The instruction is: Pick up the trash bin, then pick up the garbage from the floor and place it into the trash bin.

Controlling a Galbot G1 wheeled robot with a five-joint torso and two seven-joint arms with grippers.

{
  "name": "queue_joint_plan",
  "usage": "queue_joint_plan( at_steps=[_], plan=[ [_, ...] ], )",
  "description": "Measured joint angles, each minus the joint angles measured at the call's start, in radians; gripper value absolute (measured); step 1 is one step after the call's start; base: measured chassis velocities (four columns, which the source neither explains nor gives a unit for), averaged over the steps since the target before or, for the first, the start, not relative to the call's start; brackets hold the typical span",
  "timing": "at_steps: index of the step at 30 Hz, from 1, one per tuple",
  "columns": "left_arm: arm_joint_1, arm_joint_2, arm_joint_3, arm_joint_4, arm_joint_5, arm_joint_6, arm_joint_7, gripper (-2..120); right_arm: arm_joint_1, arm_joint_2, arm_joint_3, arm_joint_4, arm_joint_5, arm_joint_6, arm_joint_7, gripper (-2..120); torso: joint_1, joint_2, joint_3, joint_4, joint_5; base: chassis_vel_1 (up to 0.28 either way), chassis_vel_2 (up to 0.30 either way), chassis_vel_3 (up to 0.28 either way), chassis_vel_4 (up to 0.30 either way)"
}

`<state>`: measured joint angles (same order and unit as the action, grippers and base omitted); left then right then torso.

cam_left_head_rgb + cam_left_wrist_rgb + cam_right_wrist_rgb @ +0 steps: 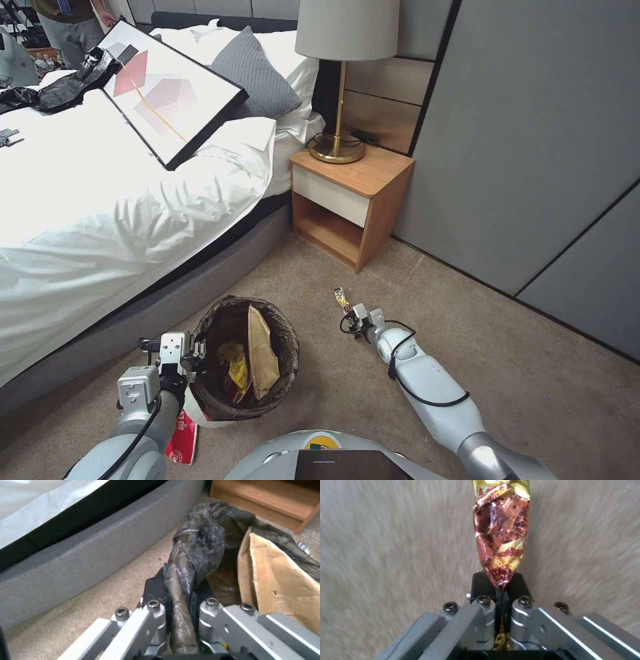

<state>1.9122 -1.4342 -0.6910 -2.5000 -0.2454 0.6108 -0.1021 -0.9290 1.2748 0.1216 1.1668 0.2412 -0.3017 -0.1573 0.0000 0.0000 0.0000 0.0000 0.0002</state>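
Holding the trash bin (243,363) by its bag-covered rim, my left gripper (193,350) is clamped tight, beside the bed (133,200). A brown paper bag (262,353) sticks up inside. My right gripper (355,319) pinches a shiny snack wrapper (501,535) above the carpet (520,373), near the bin.

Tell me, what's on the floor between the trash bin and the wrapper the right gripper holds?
Bare carpet, by the head view. The trash bin and the wrapper stand apart.
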Motion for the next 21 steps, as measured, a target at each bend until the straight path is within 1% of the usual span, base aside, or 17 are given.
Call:
queue_joint_plan(
  at_steps=[3,4,7,8,9,11,12,14,15,18,19,21],
  plan=[
    [-0.004,0.001,-0.003,0.000,0.000,0.000,0.000,7,-0.075,-0.063,0.050,0.229,0.018,-0.004,0.003,0,0.000,0.000,0.000,0.0001,-0.0001,0.000,0.000,0.000,0.000],
    [-0.004,0.001,-0.003,0.000,0.000,0.000,0.000,7,-0.075,-0.063,0.050,0.229,0.018,-0.004,0.003,0,0.000,0.000,0.000,0.0001,-0.0001,0.000,0.000,0.000,0.000],
    [-0.009,-0.002,-0.002,0.000,0.001,-0.001,-0.001,7,-0.148,-0.119,0.109,0.418,0.018,-0.009,0.003,0,0.000,0.000,0.000,-0.0004,0.0000,0.000,0.000,0.000,0.000],
    [-0.009,-0.002,-0.002,0.000,0.001,-0.001,-0.001,7,-0.148,-0.119,0.109,0.418,0.018,-0.009,0.003,0,0.000,0.000,0.000,-0.0004,0.0000,0.000,0.000,0.000,0.000],
    [-0.010,0.000,0.001,0.000,0.001,-0.001,-0.001,7,-0.181,-0.145,0.135,0.512,0.021,-0.013,0.004,0,0.000,0.000,0.000,-0.0002,0.0000,0.000,0.000,0.000,0.000],
    [-0.011,0.004,0.005,0.000,0.001,-0.001,-0.001,7,-0.231,-0.191,0.170,0.652,0.034,-0.026,0.006,0,0.000,0.000,0.000,-0.0001,0.0000,0.000,0.000,0.000,0.000],
    [-0.011,0.004,0.005,0.000,0.001,-0.001,-0.001,7,-0.231,-0.191,0.170,0.652,0.034,-0.026,0.006,0,0.000,0.000,0.000,-0.0001,0.0000,0.000,0.000,0.000,0.000],
    [-0.012,0.008,0.009,0.000,0.002,-0.001,-0.001,7,-0.274,-0.241,0.200,0.810,0.083,-0.049,0.024,0,0.000,0.000,0.000,-0.0004,0.0001,0.000,0.000,0.000,0.000],
    [-0.012,0.008,0.009,0.000,0.002,-0.001,-0.001,7,-0.274,-0.241,0.200,0.810,0.083,-0.049,0.024,0,0.000,0.000,0.000,-0.0004,0.0001,0.000,0.000,0.000,0.000],
    [-0.014,0.016,0.009,0.000,0.001,-0.001,0.000,7,-0.281,-0.289,0.210,0.993,0.202,-0.101,0.080,0,0.000,0.000,0.000,0.0002,-0.0002,0.000,0.000,0.000,0.000],
    [-0.014,0.016,0.009,0.000,0.001,-0.001,0.000,7,-0.281,-0.289,0.210,0.993,0.202,-0.101,0.080,0,0.000,0.000,0.000,0.0002,-0.0002,0.000,0.000,0.000,0.000],
    [-0.014,0.022,0.010,0.000,0.001,0.000,0.000,7,-0.273,-0.317,0.198,1.105,0.296,-0.146,0.123,0,0.000,0.000,0.000,0.0001,-0.0002,0.000,0.000,0.000,0.000]
  ],
)
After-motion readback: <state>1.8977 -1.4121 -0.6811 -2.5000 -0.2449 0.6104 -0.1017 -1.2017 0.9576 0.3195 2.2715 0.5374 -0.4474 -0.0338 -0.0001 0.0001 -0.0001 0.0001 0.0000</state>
